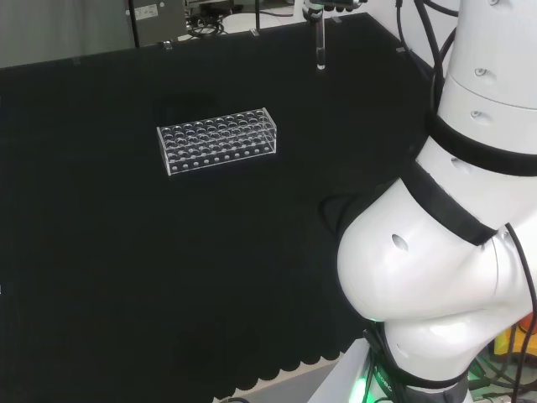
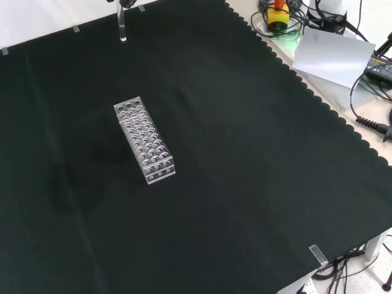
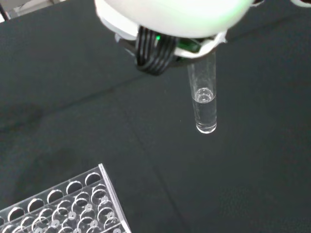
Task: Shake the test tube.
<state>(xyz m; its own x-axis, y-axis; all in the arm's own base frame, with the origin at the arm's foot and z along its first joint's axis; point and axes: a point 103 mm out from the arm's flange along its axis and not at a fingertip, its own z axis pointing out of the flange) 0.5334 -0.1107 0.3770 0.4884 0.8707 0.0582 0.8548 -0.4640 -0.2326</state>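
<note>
A clear test tube point(image 1: 320, 46) hangs upright well above the black cloth, with a little clear liquid in its lower part point(image 3: 204, 109). Its top end is held by my hand point(image 3: 154, 46), whose black fingers curl around it under the white palm. In the head view the hand point(image 1: 317, 8) is at the top edge, far beyond the rack. The front view has the tube point(image 2: 122, 27) at the top left under the hand point(image 2: 127, 2). A clear plastic test tube rack point(image 1: 216, 140) point(image 2: 144, 141) point(image 3: 68, 206) lies on the cloth, its holes looking empty.
The arm's white links point(image 1: 445, 252) stand at the right of the head view. Beyond the cloth's scalloped edge in the front view are a yellow and red button box point(image 2: 278, 15), a grey sheet point(image 2: 334, 55) and cables point(image 2: 370, 122).
</note>
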